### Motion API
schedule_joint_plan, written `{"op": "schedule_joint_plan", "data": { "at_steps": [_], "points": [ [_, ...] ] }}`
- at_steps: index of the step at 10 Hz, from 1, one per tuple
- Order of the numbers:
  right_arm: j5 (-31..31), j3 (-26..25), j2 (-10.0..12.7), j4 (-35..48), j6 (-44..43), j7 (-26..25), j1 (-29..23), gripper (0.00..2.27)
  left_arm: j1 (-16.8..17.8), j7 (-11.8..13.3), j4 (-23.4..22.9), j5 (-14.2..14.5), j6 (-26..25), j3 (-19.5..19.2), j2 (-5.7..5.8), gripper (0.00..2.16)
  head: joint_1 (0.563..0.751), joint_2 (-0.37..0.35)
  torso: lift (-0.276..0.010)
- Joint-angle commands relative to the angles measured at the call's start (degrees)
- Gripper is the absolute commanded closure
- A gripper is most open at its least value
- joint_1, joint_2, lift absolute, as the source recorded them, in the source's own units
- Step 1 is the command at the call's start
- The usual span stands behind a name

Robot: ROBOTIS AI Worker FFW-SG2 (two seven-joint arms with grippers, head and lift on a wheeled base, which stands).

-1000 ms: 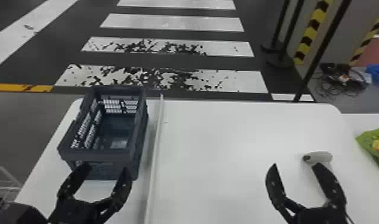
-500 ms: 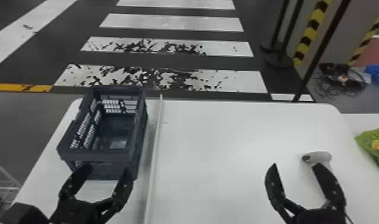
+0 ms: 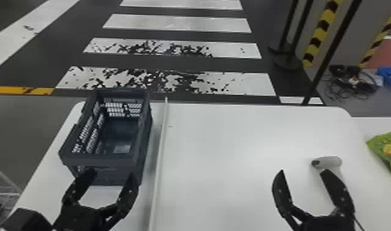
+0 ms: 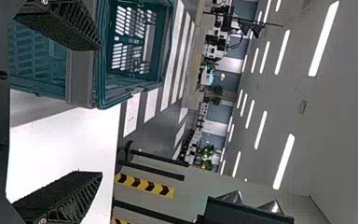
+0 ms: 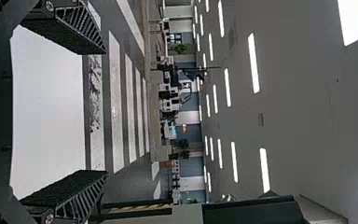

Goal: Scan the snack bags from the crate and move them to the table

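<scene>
My left gripper (image 3: 112,176) stands open in the head view, its fingertips over the near wall of the dark blue-grey crate (image 3: 96,161). No bag shows in the visible part of the crate's interior. In the left wrist view the open left gripper (image 4: 101,112) has nothing between its fingers, and the crate (image 4: 81,79) lies beyond them. My right gripper (image 3: 302,173) is open over the table's right part, one finger partly covering the grey-white scanner (image 3: 328,161). The right wrist view shows the right gripper (image 5: 106,112) apart and holding nothing. A green snack bag (image 3: 385,147) rests at the far right.
A thin white raised strip (image 3: 161,147) runs front to back on the white table (image 3: 234,147), just right of the crate. A second white surface (image 3: 376,124) adjoins at the right. Dark posts (image 3: 324,61) and a heap of cables (image 3: 351,83) are beyond the table.
</scene>
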State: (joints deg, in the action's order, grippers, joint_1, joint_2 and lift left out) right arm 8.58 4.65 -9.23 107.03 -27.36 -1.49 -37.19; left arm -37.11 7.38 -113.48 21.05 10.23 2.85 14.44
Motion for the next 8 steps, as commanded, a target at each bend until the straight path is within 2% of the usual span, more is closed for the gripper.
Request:
{"op": "schedule_joint_plan", "data": {
  "at_steps": [1, 8],
  "points": [
    [-0.4, 0.0, 0.0, 0.0, 1.0, 0.0, 0.0, 0.08, 0.1, 0.0, -0.1, 0.0, 0.0, 0.0, 0.06, 0.03, 0.695, -0.016, -0.095],
    [-0.7, 0.0, -0.2, 0.8, 4.5, 0.0, 0.0, 0.09, 0.0, 0.1, -0.2, -0.1, -0.2, 0.2, 0.32, 0.03, 0.695, -0.012, -0.095]
  ]
}}
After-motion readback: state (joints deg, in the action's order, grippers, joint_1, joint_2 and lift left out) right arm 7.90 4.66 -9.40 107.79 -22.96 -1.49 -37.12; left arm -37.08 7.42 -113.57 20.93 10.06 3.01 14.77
